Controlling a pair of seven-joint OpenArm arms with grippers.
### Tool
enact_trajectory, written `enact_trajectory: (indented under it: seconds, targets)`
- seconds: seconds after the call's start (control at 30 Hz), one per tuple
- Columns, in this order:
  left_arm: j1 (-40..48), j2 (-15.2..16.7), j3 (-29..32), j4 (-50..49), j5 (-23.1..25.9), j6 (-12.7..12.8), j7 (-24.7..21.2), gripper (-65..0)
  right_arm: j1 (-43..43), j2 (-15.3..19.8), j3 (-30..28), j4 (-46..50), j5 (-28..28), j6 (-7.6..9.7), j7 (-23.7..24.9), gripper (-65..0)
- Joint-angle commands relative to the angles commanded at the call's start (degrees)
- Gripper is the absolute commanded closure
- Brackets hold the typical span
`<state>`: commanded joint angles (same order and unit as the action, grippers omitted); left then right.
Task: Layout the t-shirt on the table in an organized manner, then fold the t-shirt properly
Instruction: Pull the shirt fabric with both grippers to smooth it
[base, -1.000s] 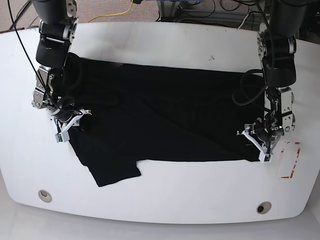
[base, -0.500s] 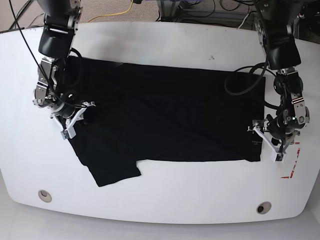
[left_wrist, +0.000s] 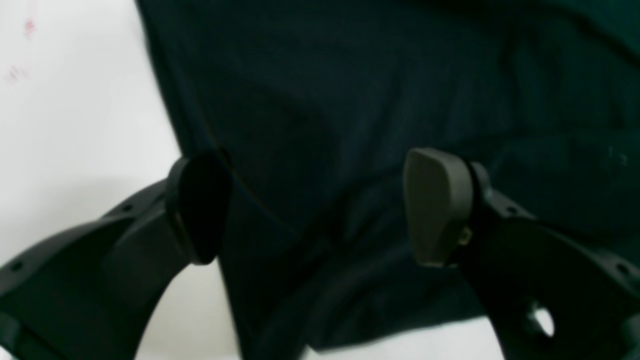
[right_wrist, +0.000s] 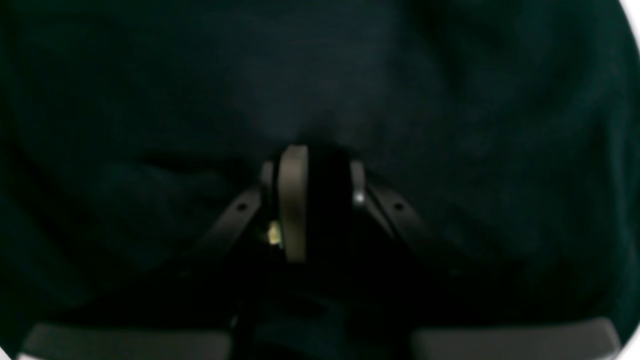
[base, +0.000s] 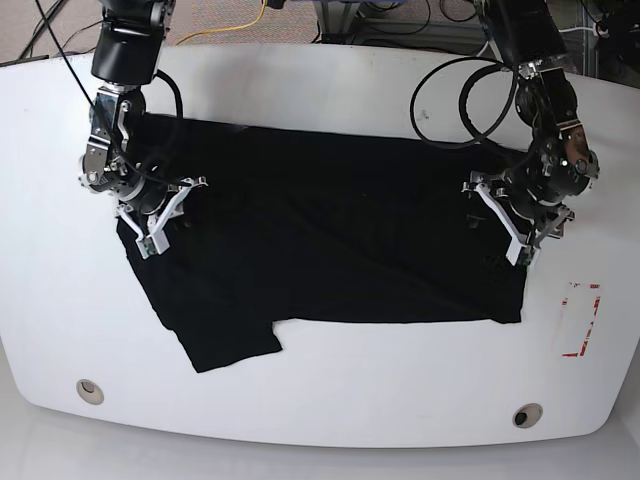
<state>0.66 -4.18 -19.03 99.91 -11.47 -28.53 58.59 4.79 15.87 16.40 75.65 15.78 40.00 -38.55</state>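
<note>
The black t-shirt (base: 330, 230) lies spread flat across the white table (base: 330, 400), with one sleeve (base: 230, 345) sticking out toward the front left. My right gripper (base: 168, 215) sits on the shirt's left edge; in the right wrist view it (right_wrist: 325, 195) is shut with dark t-shirt (right_wrist: 320, 75) fabric pinched between its pads. My left gripper (base: 500, 222) hovers over the shirt's right side. Seen from the left wrist, it (left_wrist: 317, 207) is open, one finger over the t-shirt (left_wrist: 350, 100) and the other at the cloth's edge by the bare table (left_wrist: 75, 125).
A red tape rectangle (base: 580, 320) marks the table at the front right. Two metal-ringed holes (base: 90, 390) (base: 527, 415) sit near the front edge. Cables (base: 470, 100) loop from the arm at the back right, and more wires lie beyond the far edge.
Both grippers moved away from the front edge toward the back. The left gripper left the shirt's front right corner and went up along its right side; the right gripper slid up the left edge.
</note>
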Motion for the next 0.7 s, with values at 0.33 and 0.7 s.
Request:
enact_trajectory:
  seconds: [0.33, 0.7]
  targets:
    - [6.86, 0.53, -0.88, 3.16, 0.09, -0.35, 0.0, -50.6, -1.32, -0.09, 0.0, 0.44, 0.0, 0.0, 0.0, -10.6]
    - [14.24, -2.11, -0.97, 6.24, 0.09, -0.35, 0.0, -50.6, -1.41, -0.09, 0.0, 0.62, 0.0, 0.0, 0.09, -10.6]
